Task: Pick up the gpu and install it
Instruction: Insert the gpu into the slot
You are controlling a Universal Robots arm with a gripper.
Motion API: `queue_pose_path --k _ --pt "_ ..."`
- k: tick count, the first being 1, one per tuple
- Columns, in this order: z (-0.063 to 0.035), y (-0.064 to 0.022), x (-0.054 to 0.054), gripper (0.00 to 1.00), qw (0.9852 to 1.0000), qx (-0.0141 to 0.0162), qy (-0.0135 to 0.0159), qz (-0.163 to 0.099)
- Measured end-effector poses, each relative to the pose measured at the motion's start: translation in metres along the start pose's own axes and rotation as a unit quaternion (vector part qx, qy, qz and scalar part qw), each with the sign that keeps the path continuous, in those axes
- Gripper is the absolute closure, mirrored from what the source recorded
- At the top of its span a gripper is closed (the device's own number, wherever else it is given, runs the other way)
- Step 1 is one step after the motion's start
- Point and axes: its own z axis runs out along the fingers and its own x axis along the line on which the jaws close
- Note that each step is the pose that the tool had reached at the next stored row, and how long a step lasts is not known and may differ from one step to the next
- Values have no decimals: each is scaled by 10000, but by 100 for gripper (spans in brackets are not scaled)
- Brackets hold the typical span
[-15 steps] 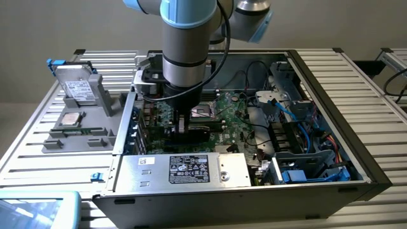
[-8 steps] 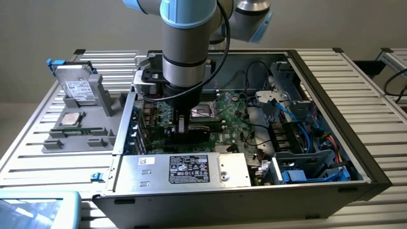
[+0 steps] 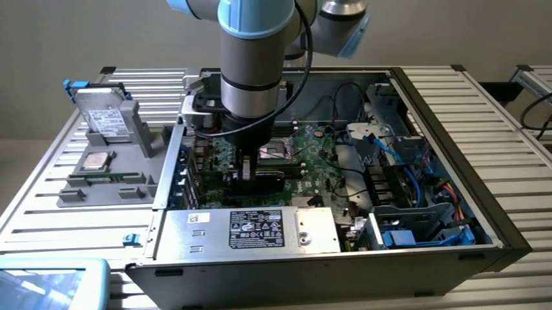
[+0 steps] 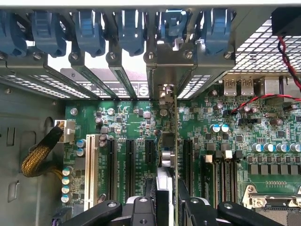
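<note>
Gripper (image 4: 164, 207) held the gpu (image 4: 172, 141) edge-on at the wrist frame's centre, over the motherboard (image 4: 141, 127) slots. I reckoned it wanted the card kept upright, its bracket aligned with the rear opening, then pressed evenly.

The arm reaches down into the open computer case (image 3: 431, 97), its gripper (image 3: 247, 169) low over the green motherboard (image 3: 315, 152), holding the gpu (image 3: 247, 184) edge-down. On the table's (image 3: 52, 219) far side a hard drive (image 3: 108, 121) stands on a grey tray (image 3: 103, 187).
</note>
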Motion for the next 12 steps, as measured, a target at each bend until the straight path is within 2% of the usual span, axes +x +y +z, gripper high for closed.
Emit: queue_pose_path --k 12 --pt "1 0 0 71 10000 0 0 1"
